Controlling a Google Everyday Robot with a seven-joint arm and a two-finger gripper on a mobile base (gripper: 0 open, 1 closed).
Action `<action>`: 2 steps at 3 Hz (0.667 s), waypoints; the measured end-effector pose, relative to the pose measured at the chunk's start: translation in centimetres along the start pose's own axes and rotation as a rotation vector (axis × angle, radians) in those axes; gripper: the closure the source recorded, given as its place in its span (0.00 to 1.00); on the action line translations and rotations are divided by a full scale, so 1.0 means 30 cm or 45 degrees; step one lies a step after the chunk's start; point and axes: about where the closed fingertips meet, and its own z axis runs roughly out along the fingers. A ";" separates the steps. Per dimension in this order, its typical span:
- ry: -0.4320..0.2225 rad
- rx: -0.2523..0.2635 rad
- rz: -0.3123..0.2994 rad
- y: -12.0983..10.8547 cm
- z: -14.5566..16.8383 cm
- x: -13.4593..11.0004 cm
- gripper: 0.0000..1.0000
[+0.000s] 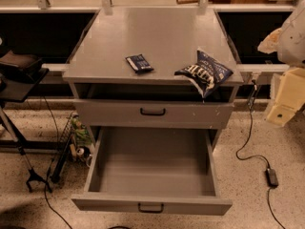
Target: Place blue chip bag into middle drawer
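The blue chip bag [205, 73], crinkled navy with white lettering, lies on the grey cabinet top [152, 32] at its front right corner and hangs partly over the edge. The middle drawer [152, 161], deep and grey with a small black pull handle [150, 207], stands pulled out wide below, its interior bare. My gripper [269, 40] is at the right edge of the view, pale, to the right of the bag and apart from it, with the white arm [293, 32] behind it.
A small flat dark-blue packet [139, 63] lies mid-top. A shallower drawer front [152, 112] with a black handle sits shut above the open drawer. A black stand [19, 75] is at the left. A cable and power brick [271, 176] lie on the floor at the right.
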 end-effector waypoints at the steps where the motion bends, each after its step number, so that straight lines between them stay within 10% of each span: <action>1: 0.000 0.000 0.000 0.000 0.000 0.000 0.00; 2: -0.042 0.021 -0.038 -0.038 0.036 -0.082 0.00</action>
